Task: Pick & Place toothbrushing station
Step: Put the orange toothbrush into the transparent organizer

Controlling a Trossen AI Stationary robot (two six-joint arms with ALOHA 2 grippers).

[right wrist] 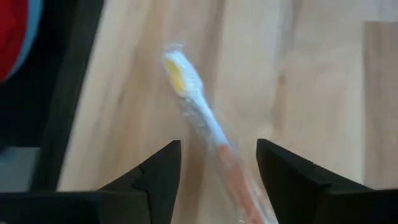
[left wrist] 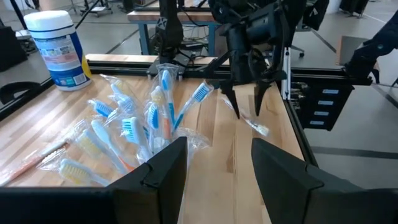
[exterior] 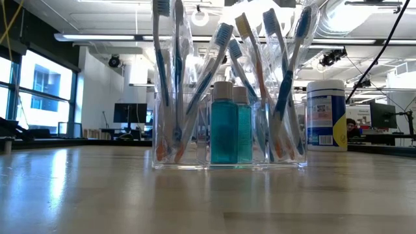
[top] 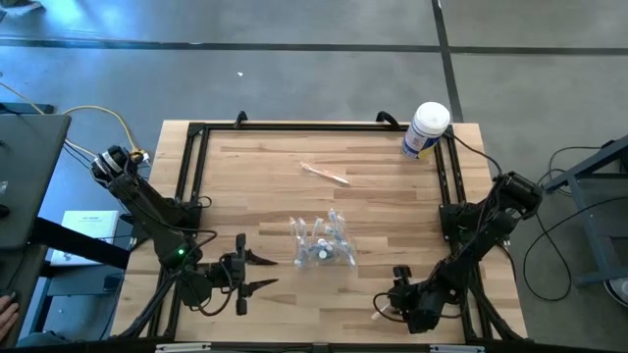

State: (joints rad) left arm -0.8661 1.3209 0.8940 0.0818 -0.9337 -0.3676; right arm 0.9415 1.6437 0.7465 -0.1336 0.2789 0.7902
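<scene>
I could read nothing on the white tub [top: 426, 129]; its blue label carried print too small to make out. It stood upright at the far right corner of the wooden table [top: 265, 176], by the black frame [top: 192, 157].

The toothbrushing station [top: 323, 243], a clear hard-plastic holder, sat near the middle of the table. In the low view it was packed with upright toothbrushes in crinkly clear wrap and two small bottles of blue-green liquid [exterior: 225, 133].

One wrapped toothbrush [top: 325, 174] lay loose farther back, well apart from the holder. Another, with an orange handle [right wrist: 205, 127], lay flat under my right gripper [top: 390, 300], which pointed down at the near right edge, fingers spread on either side of it, not touching.

My left gripper [top: 261, 272] lay level at the near left, fingers wide and holding nothing, aimed toward the holder.
</scene>
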